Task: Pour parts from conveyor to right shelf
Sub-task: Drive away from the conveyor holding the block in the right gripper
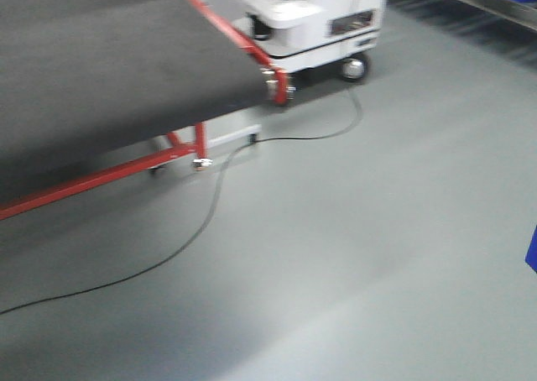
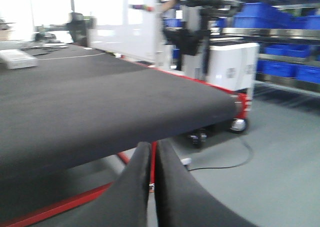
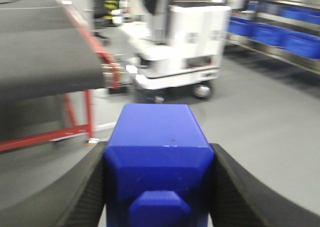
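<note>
In the right wrist view, closest of all, the right gripper (image 3: 159, 197) holds one of the parts (image 3: 157, 142) – a bright-blue block with bevelled edges and a small knob on the face nearest the camera. Its dark fingers (image 3: 82, 197) press against the block's two sides, and the block sits between them above the grey floor (image 1: 377, 230), apart from the belt.

In the left wrist view the left gripper (image 2: 152, 152) has its fingers (image 2: 130, 187) drawn narrow, with only a thin slit between the two black pads. They sit low, just before the near edge of the conveyor (image 2: 100, 107).

The conveyor's dark-grey belt stretches away to the left, flat, with a white object and a thin cable on its far left part, carried on a red side rail (image 3: 92, 37) and red legs (image 1: 200, 142). A black cable (image 1: 210, 205) snakes across the floor from under its end.

Beyond the belt's end stands a white wheeled robot base (image 3: 185, 42), blurred, with a dark arm above it in the left wrist view.

Farthest back, to the right, runs the right shelf (image 2: 280, 34) – a steel rack carrying large blue bins (image 2: 255, 14) in rows. Whether anything lies in the bins cannot be told from here.
</note>
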Tool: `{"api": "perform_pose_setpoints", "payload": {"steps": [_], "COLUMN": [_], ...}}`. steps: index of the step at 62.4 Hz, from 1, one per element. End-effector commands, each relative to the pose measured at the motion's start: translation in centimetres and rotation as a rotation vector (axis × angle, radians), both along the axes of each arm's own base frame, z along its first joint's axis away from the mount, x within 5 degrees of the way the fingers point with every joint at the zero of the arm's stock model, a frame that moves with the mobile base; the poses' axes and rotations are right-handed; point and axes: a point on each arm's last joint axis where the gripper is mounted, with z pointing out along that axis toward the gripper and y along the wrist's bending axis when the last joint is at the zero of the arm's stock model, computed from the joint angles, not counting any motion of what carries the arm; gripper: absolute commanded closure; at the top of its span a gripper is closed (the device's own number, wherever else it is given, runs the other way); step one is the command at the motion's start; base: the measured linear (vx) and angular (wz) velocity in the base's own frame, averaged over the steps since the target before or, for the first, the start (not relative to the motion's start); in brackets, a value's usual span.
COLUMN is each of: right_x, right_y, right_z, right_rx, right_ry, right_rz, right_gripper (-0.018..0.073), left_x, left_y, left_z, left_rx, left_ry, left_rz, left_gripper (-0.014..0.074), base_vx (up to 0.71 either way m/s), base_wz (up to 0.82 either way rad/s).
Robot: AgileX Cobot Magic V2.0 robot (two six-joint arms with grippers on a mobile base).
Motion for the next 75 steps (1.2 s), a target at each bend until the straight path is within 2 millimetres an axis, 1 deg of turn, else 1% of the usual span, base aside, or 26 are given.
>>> {"api": "perform_pose_setpoints", "payload": {"steps": [1, 47, 75], "right_x": [0.01, 0.01, 0.01], "right_y": [-0.12, -0.12, -0.12], "right_z": [1.63, 1.63, 1.63], "right_rx": [-0.004, -0.004, -0.004], "right_ry": [-0.098, -0.098, -0.098], "right_rz": [-0.012, -0.012, -0.012], "right_gripper": [0.0568, 0.0568, 0.0568], "left_x": [-0.01, -0.01, -0.01], "left_y": [-0.02, -0.02, -0.02], "left_z": [-0.28, -0.28, -0.28], "left_rx": [-0.007, -0.007, -0.007], "left_ry": [-0.057, -0.057, -0.057], "left_rz": [-0.003, -0.003, -0.003], "left_gripper": [0.0603, 0.0603, 0.0603], "base_vx": [-0.20, -0.17, -0.05], "base_wz": [-0.87, -0.68, -0.87]}}
